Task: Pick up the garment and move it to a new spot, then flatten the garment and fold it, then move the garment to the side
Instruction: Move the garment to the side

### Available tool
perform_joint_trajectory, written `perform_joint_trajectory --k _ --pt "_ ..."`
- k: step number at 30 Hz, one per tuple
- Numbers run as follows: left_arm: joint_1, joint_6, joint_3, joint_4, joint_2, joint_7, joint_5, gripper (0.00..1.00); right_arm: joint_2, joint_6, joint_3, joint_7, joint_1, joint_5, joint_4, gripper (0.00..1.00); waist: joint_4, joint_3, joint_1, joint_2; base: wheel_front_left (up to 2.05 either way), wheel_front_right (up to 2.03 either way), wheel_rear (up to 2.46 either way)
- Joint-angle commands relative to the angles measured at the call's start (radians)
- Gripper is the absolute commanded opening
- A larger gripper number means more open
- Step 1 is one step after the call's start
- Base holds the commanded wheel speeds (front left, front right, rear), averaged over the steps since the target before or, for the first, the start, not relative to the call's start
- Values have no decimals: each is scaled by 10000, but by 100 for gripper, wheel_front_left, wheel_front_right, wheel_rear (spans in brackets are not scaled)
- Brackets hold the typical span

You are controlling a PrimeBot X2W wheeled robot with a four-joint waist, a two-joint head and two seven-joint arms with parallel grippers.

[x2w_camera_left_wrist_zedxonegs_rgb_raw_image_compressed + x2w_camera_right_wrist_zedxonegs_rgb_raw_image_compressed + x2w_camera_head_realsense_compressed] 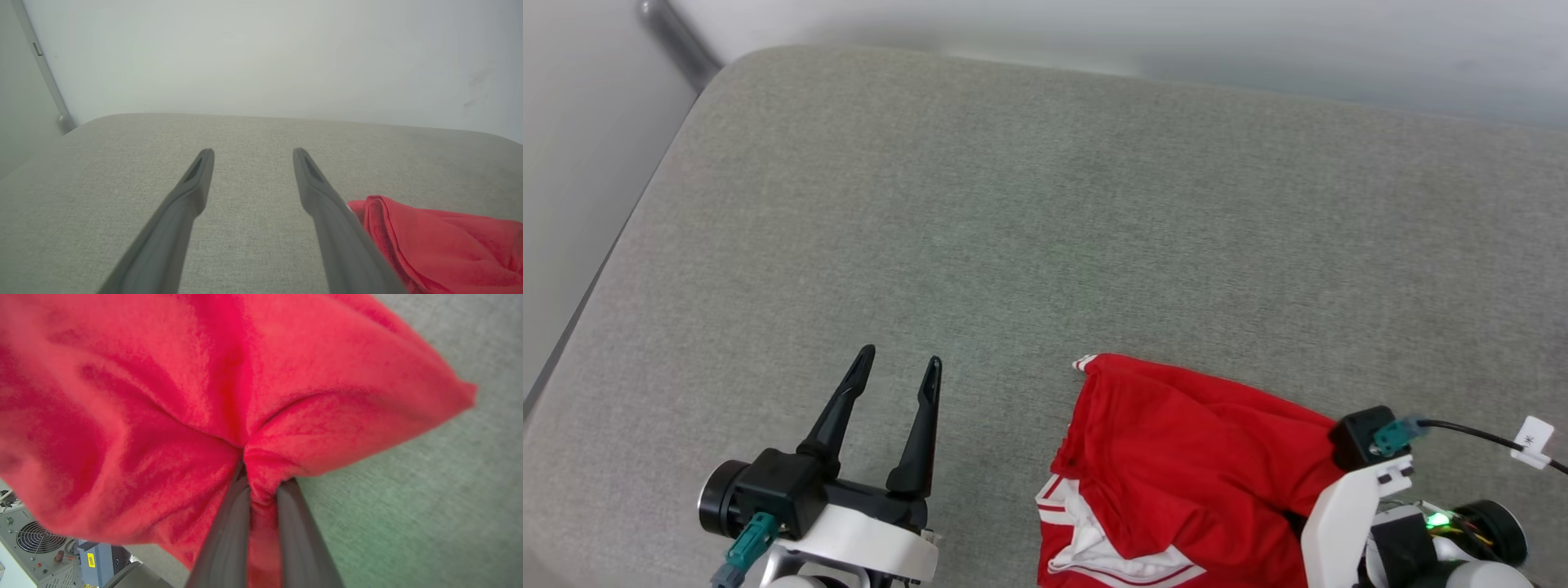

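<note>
grey fabric cushion spreads across the head view, with a pale wall along its far edge. the left hand sits at the lower left over bare fabric, its two dark fingers spread apart and holding nothing. the garment, red with white, red-striped trim at its near edge, lies bunched at the lower right of the cushion, well apart from the left hand. the right arm reaches in beside it with its pale wrist against the red cloth; its fingers are hidden in this view, and a black cable trails off to the right. in the left wrist view the left hand points across the cushion toward the wall, fingers wide, with the garment heaped just beside the right finger. in the right wrist view the right hand has its fingers pressed close together, pinching a gathered fold of the garment, whose cloth fans out from the pinch above the cushion. a grey box with a fan grille shows at the lower left.
</note>
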Motion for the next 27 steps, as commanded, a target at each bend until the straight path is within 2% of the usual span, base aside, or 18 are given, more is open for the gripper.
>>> perform_joint_trajectory --k 1,8,9,14,20,24,27 --pt "10 -18 -12 67 -21 -20 3 100 -166 -12 218 -25 -10 -157 317 0 -180 -101 0 0 0 0 0" --pt "59 -18 -315 89 19 -20 -75 100 -2145 -18 1508 -35 -831 -926 -416 0 -1138 -249 0 0 0 0 0" --pt "59 -18 -315 89 19 -20 -75 100 -2145 -18 1508 -35 -831 -926 -416 0 -1138 -249 0 0 0 0 0" --pt "-119 -18 -651 114 -89 -20 -227 100 -4051 -13 2407 130 -1646 -1114 -1045 0 -2244 -58 0 0 0 0 0" --pt "-688 -18 -1106 -8 -171 -20 -194 100 -6140 -13 2943 -69 -2560 -1135 -1193 0 -3621 606 0 0 0 0 0" --pt "-1320 -18 -1608 -73 -33 -20 -233 100 -7003 -12 2879 -430 -3066 -972 -855 0 -4301 1271 0 0 0 0 0" --pt "-1889 -18 -1972 -135 117 -20 -259 100 -7354 -15 2540 -905 -3353 -955 -329 0 -4625 1781 0 0 0 0 0"
